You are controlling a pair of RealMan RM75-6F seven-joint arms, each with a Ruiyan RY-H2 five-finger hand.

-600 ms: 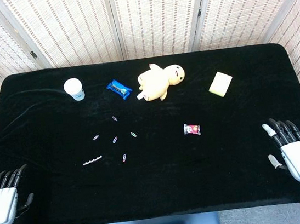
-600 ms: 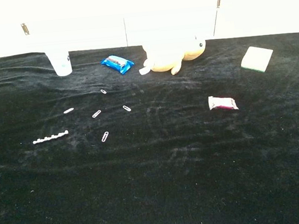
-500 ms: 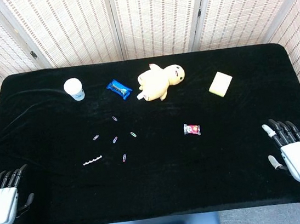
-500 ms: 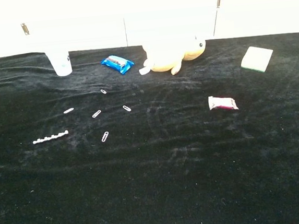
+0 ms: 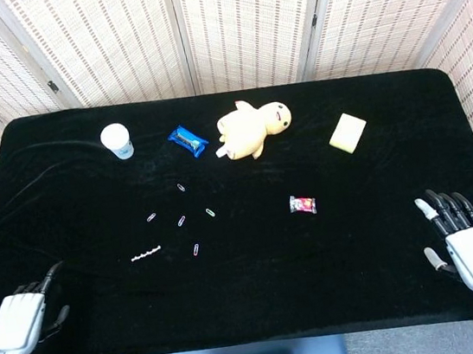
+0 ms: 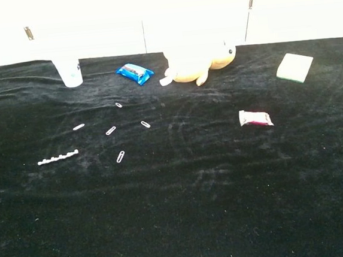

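Both of my hands sit at the near edge of the worktop, and neither one holds anything. My left hand has just shifted: a moment ago it lay flat with its fingers fanned forward, and now it has turned and edged inward over the cloth, fingers loosely apart and angled toward the middle. I read that as the start of a reach on that side. My right hand has barely moved; its fingers are spread and point away from me. The chest view shows neither hand.

Nearest my left hand, ahead of it and to its inner side, lies the white strip, a short beaded piece. Its long axis runs almost crosswise to my reach, with the end farther from my hand tipped slightly away from me. Just beyond it the paper clips lie scattered at mixed angles.

Ahead of my right hand and well inward rests the red candy wrapper. Farthest off stand the white cup, the blue packet, the yellow plush toy and the yellow sponge.
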